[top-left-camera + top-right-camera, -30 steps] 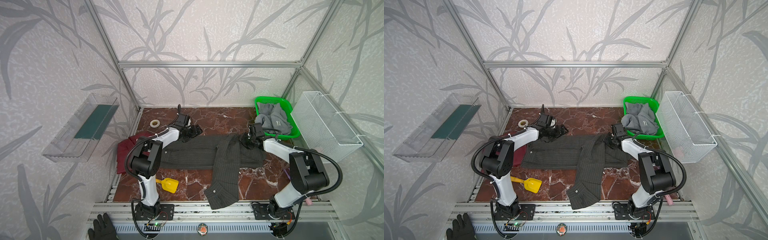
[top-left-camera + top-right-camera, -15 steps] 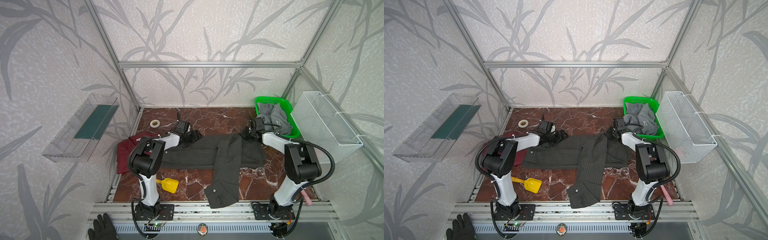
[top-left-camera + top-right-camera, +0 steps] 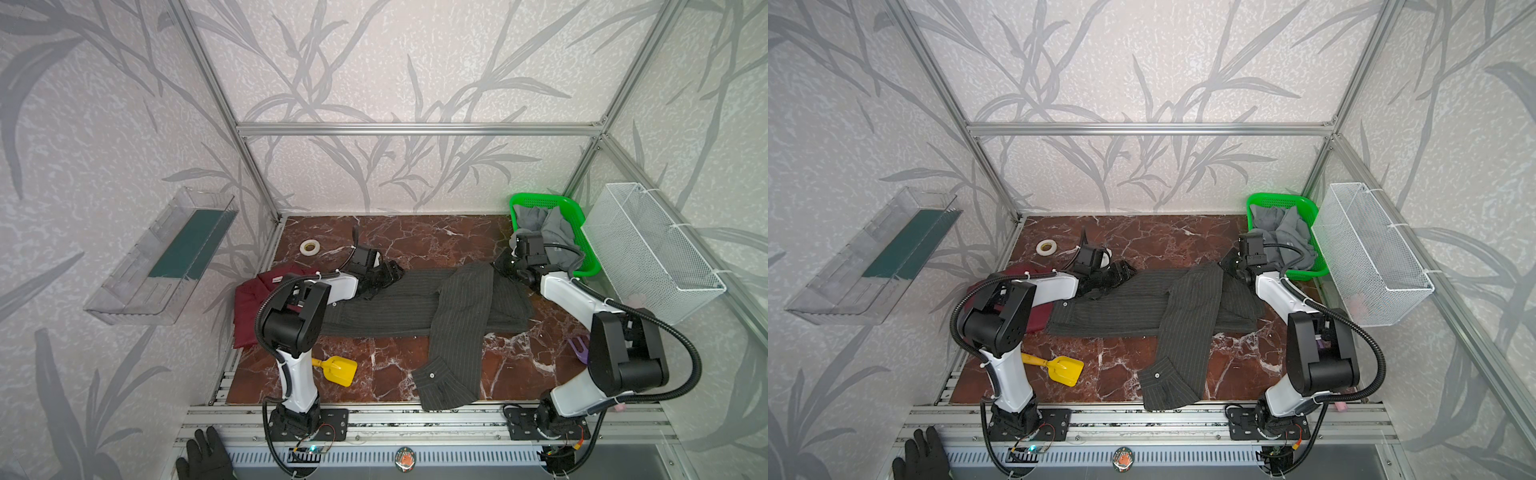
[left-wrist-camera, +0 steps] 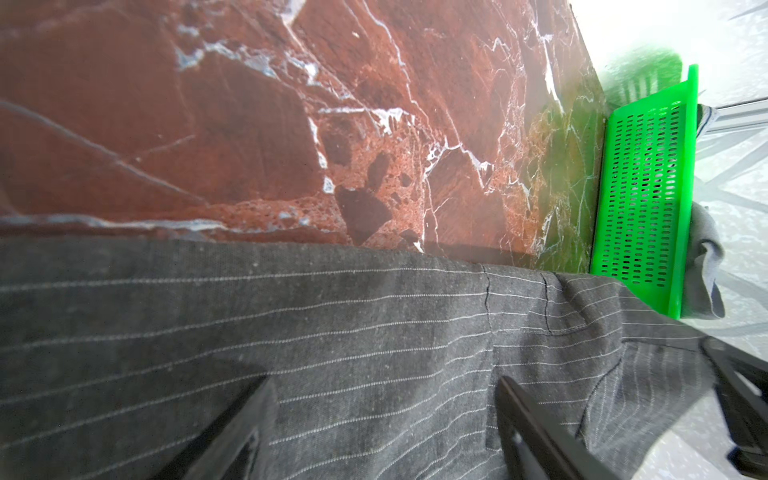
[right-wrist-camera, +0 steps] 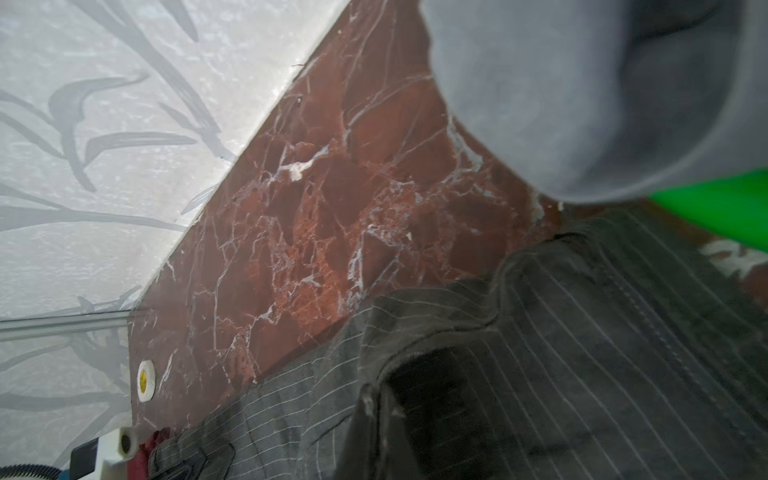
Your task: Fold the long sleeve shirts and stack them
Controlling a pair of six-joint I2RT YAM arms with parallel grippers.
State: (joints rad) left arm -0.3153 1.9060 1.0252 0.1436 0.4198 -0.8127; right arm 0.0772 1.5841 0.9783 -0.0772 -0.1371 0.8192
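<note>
Red marble counter point(image 3: 415, 237) bearing, at centre, the charcoal pinstriped shirt point(image 3: 386, 303), spread flat crosswise, with one sleeve point(image 3: 453, 332) folded over the body and its cuff reaching the near edge. Maroon shirt point(image 3: 249, 307) lies crumpled at the left edge, partly behind the left arm. Light grey shirt point(image 3: 552, 226) is heaped in the green basket point(image 3: 540, 202) at the far right corner. Left gripper point(image 4: 384, 384), jaws spread wide and released, rests on the far left edge of the charcoal pinstriped shirt. Right gripper point(image 3: 505, 266), clenched, sits at its far right edge; whether cloth is pinched cannot be told. Yellow scoop point(image 3: 338, 370) at front left; tape roll point(image 3: 310, 247) at far left
</note>
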